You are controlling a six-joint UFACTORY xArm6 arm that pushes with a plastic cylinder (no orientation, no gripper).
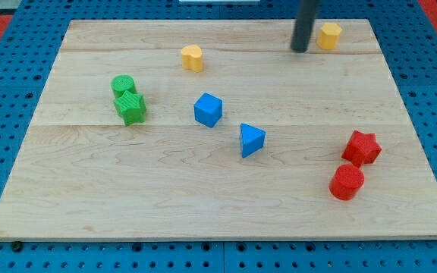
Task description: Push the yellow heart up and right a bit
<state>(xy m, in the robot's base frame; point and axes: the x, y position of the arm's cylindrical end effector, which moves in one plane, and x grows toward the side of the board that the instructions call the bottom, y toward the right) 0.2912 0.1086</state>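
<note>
A pale wooden board [226, 189] carries eight blocks. Just right of my tip [301, 50] sits a yellow hexagon [328, 36]; well to its left, the yellow heart [192, 58]. Farther left and lower, a green cylinder [123, 85] touches a green star [131, 108]. Below-left of the tip: blue cube [209, 110], blue triangle [251, 139]. Below-right, well apart: red star [361, 147] above red cylinder [347, 182].

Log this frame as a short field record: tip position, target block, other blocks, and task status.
tip: my tip near the view's top, just left of the yellow hexagon
target: yellow heart, upper middle, far to the tip's left, untouched
greens: green cylinder touching green star, at left
blues: blue cube, blue triangle, centre, apart
reds: red star above red cylinder, at right
status: push not begun
</note>
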